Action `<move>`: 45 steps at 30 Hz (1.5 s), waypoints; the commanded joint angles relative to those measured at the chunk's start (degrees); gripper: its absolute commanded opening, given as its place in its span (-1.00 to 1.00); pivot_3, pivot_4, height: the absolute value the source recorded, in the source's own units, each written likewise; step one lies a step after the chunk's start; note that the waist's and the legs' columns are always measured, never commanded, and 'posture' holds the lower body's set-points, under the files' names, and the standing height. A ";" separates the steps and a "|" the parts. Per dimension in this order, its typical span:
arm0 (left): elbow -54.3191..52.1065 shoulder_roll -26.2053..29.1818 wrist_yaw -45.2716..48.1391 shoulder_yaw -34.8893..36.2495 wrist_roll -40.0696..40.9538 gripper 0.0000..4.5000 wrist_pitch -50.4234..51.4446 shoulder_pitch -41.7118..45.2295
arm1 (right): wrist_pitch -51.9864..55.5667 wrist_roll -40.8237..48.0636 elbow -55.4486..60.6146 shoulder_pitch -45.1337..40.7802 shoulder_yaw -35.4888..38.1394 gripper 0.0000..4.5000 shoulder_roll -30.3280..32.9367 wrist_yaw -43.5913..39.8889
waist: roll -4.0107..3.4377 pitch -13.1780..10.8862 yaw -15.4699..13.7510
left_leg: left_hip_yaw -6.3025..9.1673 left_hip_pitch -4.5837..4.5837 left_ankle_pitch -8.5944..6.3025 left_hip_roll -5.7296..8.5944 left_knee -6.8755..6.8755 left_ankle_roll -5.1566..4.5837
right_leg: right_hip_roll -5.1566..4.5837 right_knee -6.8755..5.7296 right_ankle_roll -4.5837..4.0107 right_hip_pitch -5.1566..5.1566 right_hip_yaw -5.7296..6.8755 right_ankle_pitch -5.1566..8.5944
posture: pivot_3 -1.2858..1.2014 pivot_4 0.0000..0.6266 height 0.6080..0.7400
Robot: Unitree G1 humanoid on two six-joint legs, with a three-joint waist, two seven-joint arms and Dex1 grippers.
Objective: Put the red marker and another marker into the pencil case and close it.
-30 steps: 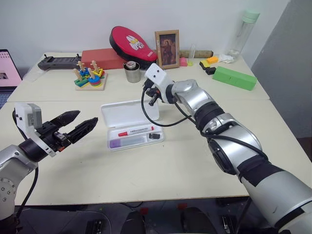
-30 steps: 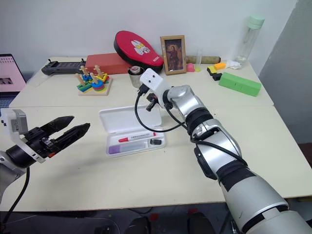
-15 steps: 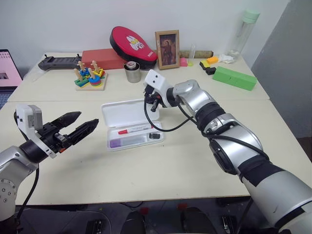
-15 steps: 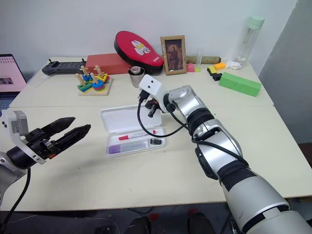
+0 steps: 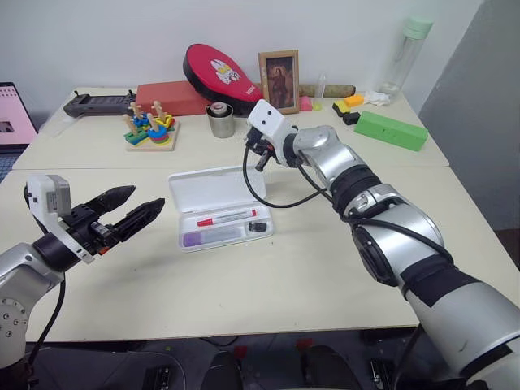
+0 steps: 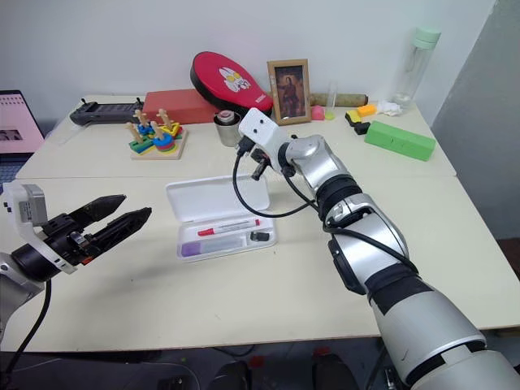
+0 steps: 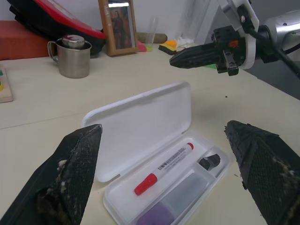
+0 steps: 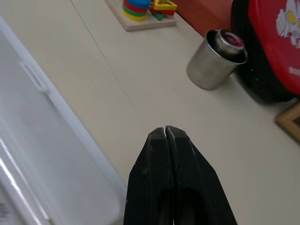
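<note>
Both hands are off the pencil case (image 5: pixel 218 205) as I see it. My left hand (image 5: pixel 128 210) hangs above the worktop (image 5: pixel 309 268) to the left of the case, its 2 black fingers (image 7: pixel 75 173) spread wide and holding nothing. My right hand (image 7: pixel 187 58) sits above the far side of the case, near the raised lid's right corner, clenched tight with its fingertips pressed together and nothing between them. The case lies open on the worktop, lid tipped back toward the far side. Inside the tray I see the red marker (image 5: pixel 225 218) lying lengthwise in the back compartment, another marker (image 5: pixel 195 239) with its purple cap in the front compartment, and a small black object (image 5: pixel 257 227) at the right end. Behind the case stands a metal cup (image 5: pixel 219 120).
</note>
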State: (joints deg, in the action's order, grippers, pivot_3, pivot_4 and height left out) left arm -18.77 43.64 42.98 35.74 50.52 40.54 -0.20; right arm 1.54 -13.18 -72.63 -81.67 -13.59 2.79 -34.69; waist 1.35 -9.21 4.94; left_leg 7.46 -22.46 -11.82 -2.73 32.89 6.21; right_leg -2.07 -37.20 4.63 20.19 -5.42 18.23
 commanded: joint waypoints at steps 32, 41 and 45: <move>-2.93 0.92 -1.32 -0.67 2.05 1.00 0.41 1.01 | -16.54 1.32 3.99 4.17 0.70 -0.99 0.76 -23.25 | -0.01 -0.01 0.57 | 0.00 0.05 0.03 0.00 0.01 0.05 | 0.00 -0.05 0.00 -0.06 -0.02 -0.01 | 0.03 -0.52 1.00; -4.10 2.93 1.34 1.72 3.39 1.00 2.32 -2.67 | -14.50 0.71 11.89 9.32 -3.36 -0.99 0.65 -33.36 | -0.01 -0.01 0.50 | 0.01 0.09 0.03 0.00 0.01 0.06 | 0.00 -0.07 0.00 -0.10 -0.01 -0.01 | 0.03 -0.52 1.00; -6.22 4.48 4.69 3.78 2.82 1.00 2.89 -9.17 | -13.74 -0.43 13.42 11.82 -5.25 -0.99 0.84 -32.26 | -0.01 -0.01 0.40 | -0.01 0.08 0.03 0.00 0.01 0.06 | 0.00 -0.07 0.00 -0.06 -0.02 0.00 | 0.03 -0.52 1.00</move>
State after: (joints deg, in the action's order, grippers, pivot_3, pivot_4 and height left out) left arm -22.77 46.82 45.71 36.93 52.93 43.39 -7.48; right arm -12.47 -13.11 -61.56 -69.96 -18.28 3.36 -67.37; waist 1.34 -9.22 5.34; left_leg 7.45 -22.36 -11.79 -2.74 32.90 6.27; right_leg -2.06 -37.27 4.63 20.12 -5.45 18.23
